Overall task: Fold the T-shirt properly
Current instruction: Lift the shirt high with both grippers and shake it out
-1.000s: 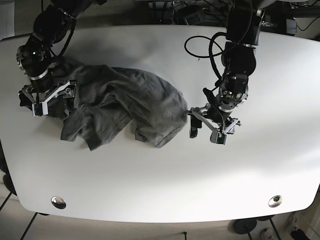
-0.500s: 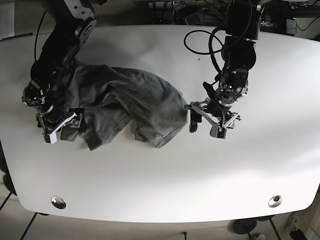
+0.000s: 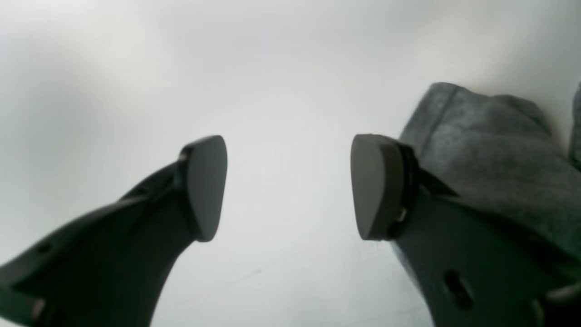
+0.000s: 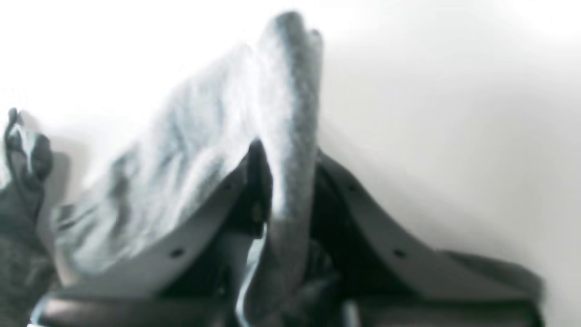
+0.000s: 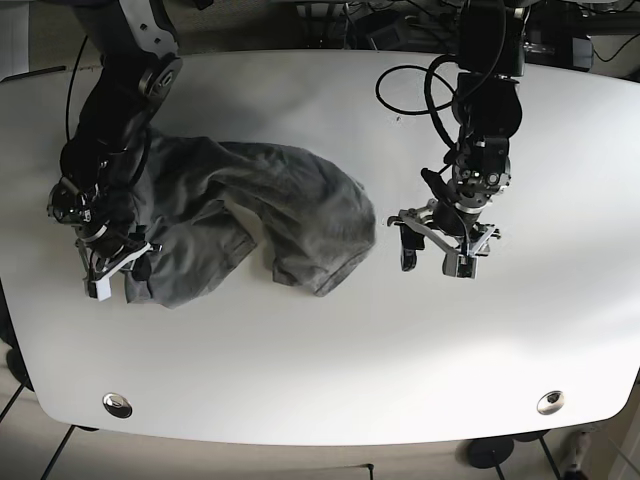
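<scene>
Pinching T-shirt (image 4: 290,113) hem, right tool (image 4: 283,154), left tool (image 3: 288,186) agape

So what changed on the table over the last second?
The right end effector, shut on the crumpled dark grey T-shirt, dragged its left edge toward the table's near side. The left end effector, open, backed slightly away from the shirt. The white table stayed put.

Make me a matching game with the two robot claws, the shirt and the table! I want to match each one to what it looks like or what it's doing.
Things:
1. left gripper
2. right gripper
3. T-shirt
4. table

Descriptions:
A. crumpled and dark grey
B. white, with the cloth lying on it
C. open, holding nothing
D. pinching a fold of cloth

Pairs: 1-C, 2-D, 3-A, 4-B
</scene>
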`<state>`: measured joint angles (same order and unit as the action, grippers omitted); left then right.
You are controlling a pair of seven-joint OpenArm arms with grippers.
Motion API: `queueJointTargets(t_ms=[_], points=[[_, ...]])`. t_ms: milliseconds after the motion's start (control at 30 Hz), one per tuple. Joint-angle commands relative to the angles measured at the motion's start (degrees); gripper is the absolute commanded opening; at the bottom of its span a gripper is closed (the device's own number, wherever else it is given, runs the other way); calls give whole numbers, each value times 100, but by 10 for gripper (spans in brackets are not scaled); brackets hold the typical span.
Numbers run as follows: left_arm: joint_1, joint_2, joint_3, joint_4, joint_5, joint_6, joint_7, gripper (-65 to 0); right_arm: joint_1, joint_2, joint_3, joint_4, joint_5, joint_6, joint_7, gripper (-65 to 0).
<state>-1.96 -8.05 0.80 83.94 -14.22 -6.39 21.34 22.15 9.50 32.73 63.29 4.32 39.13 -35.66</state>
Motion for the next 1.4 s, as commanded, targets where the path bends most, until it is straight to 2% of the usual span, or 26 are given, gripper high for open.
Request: queueJointTargets(t_ms=[33, 100, 200, 333, 500, 700, 800, 1000, 1133, 1233, 1400], points=[[-2, -17, -93, 393, -156, -24, -152, -258, 224, -66, -526, 893, 188, 87, -210, -628], [200, -69, -128, 709, -517, -24, -152, -258, 224, -400, -1220, 1975, 153, 87, -570, -628], [455, -245, -128, 1034, -754, -24, -152, -258, 497, -752, -2029, 2924, 135, 87, -975, -628], [833, -254, -128, 1571, -772, -24, -152, -258, 1147, -796, -2592, 3285, 188, 87, -1168, -628], [1237, -254, -146, 2195, -754, -16, -152, -257, 2079, -796, -2680, 3276, 188, 87, -1186, -628], [1510, -210, -471, 2670, -780, 11, -178, -256, 3055, -796, -2680, 3276, 179, 87, -1194, -628], [1554, -210, -436, 2678, -754, 11, -178, -256, 3442, -796, -2680, 3293, 188, 87, -1467, -628], [1484, -228, 224, 2590, -728, -7, -187, -253, 3539, -796, -2680, 3302, 188, 87, -1529, -628], [868, -184, 558, 1878, -728, 2, -187, -253, 3512, -796, -2680, 3302, 188, 87, -1529, -628], [130, 80, 760, 876, -736, -7, -187, -253, 3486, -796, -2662, 3302, 188, 87, -1529, -628], [-1075, 107, 1736, -363, -745, -16, -196, -253, 3389, -796, -2680, 3302, 188, 87, -1529, -628]])
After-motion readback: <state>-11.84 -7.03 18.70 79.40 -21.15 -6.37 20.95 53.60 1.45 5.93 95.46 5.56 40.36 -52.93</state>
